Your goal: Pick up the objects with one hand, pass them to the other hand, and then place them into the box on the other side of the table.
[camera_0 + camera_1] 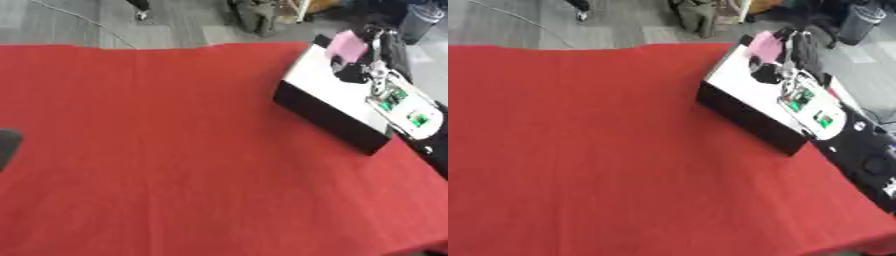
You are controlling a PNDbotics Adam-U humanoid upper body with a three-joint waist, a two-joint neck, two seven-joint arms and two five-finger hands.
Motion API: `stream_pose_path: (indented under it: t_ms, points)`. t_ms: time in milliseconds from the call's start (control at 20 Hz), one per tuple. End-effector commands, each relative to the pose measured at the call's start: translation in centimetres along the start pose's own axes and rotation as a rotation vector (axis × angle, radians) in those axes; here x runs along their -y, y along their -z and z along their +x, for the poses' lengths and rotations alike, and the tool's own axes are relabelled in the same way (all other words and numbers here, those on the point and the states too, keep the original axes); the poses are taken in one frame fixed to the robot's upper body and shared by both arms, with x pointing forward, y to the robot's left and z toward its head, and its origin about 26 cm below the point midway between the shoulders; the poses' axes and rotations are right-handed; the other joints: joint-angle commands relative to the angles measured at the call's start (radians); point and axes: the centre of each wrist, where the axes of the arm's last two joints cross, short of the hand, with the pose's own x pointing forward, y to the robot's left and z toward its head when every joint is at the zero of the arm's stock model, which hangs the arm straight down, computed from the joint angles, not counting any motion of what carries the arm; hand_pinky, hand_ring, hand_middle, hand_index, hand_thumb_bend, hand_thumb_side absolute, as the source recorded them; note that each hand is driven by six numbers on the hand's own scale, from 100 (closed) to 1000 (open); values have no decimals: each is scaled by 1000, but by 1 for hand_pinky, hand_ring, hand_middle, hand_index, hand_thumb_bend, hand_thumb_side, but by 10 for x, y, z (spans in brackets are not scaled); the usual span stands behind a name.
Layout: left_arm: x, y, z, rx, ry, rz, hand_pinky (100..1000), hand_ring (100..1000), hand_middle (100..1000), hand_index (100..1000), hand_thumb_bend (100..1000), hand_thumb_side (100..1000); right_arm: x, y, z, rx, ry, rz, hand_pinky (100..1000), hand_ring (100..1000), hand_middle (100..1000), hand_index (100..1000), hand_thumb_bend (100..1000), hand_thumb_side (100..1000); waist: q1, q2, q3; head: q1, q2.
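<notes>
A box with black walls and a white inside stands on the red table at the right. My right arm comes in from the right edge and lies over it, its silver wrist and green boards showing. My right hand is above the box's far end, its fingers curled round a pink object. The pink object sits over the far corner of the box; I cannot tell whether it touches the white floor. A dark lump shows beside the wrist, above the box floor.
The red cloth covers the whole table, whose far edge meets a grey floor. A dark rounded shape pokes in at the left edge; I cannot tell what it is. Dark gear stands past the box at the right.
</notes>
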Motion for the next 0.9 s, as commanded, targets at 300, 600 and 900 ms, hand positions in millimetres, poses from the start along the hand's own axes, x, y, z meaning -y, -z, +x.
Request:
stream_pose_path:
  t_ms: [300,600,900]
  points:
    - [-6,2,6,33,18,14,752,718,664,668,531,508,-1,14,-20,-320,-297,-338,864,854,850,836,472,100,3,-17,2,-9,-9]
    - [-6,1,6,26,17,15,753,706,664,668,531,508,3,18,-19,-326,-291,-346,873,860,867,869,539,100,4,-21,-2,-9,1]
    - [-6,0,5,17,18,13,753,701,663,667,529,510,5,18,-15,-312,-289,-359,874,852,857,867,543,100,4,-25,-6,-14,11]
